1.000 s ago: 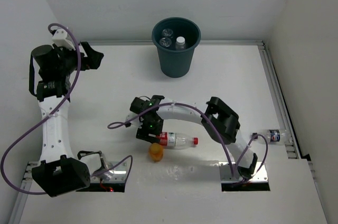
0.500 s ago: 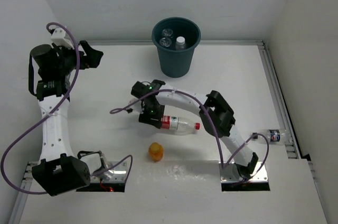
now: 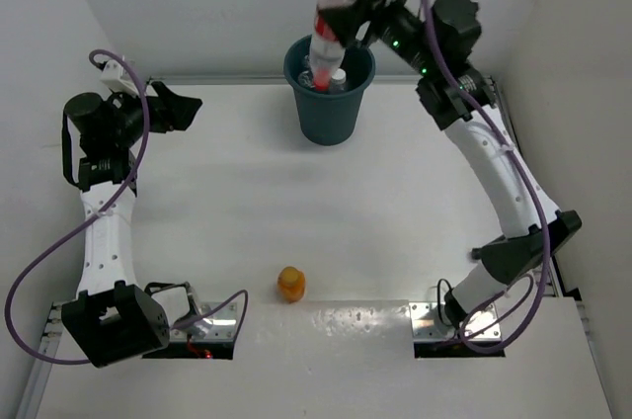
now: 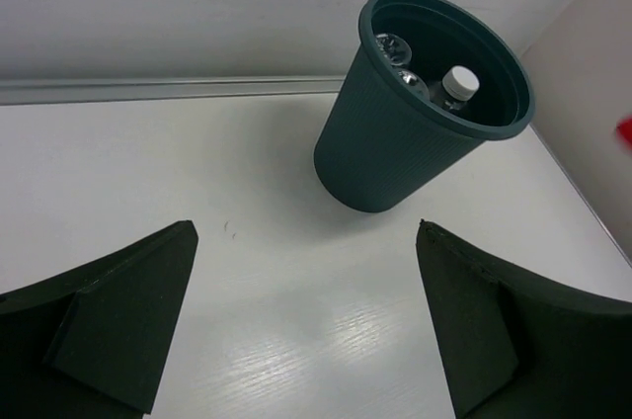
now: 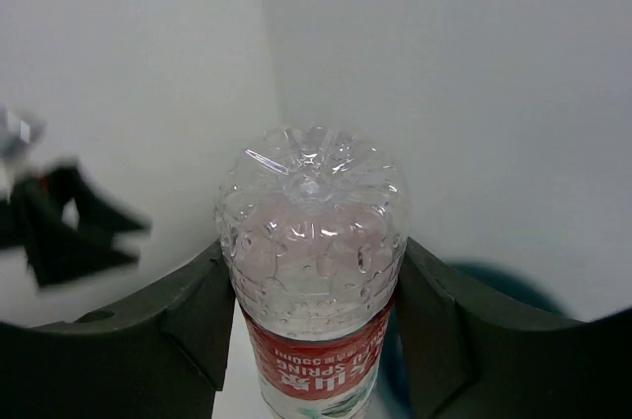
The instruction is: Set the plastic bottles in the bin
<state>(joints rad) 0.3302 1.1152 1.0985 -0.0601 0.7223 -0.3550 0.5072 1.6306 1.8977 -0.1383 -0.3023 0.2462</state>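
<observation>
My right gripper (image 3: 343,26) is shut on a clear bottle with a red label (image 3: 325,32) and holds it base up, tilted, above the dark teal bin (image 3: 329,115). In the right wrist view the bottle (image 5: 311,231) sits between both fingers (image 5: 193,315), and the bin's rim (image 5: 494,276) shows blurred behind it. The bin holds a white-capped bottle (image 3: 338,76) and clear bottles (image 3: 312,73); these also show in the left wrist view (image 4: 458,83). A round orange fruit lies on the table near the front. My left gripper (image 3: 183,108) is open and empty, left of the bin (image 4: 390,152).
The back wall runs just behind the bin. A metal rail (image 3: 518,182) runs along the table's right side. My right arm's elbow (image 3: 523,246) hangs low at the right edge and hides whatever lies there. The arm bases (image 3: 197,325) stand at the near edge.
My right arm has lifted the red-labelled bottle from the middle of the table and swung it up and back to above the bin. The left arm has barely moved.
</observation>
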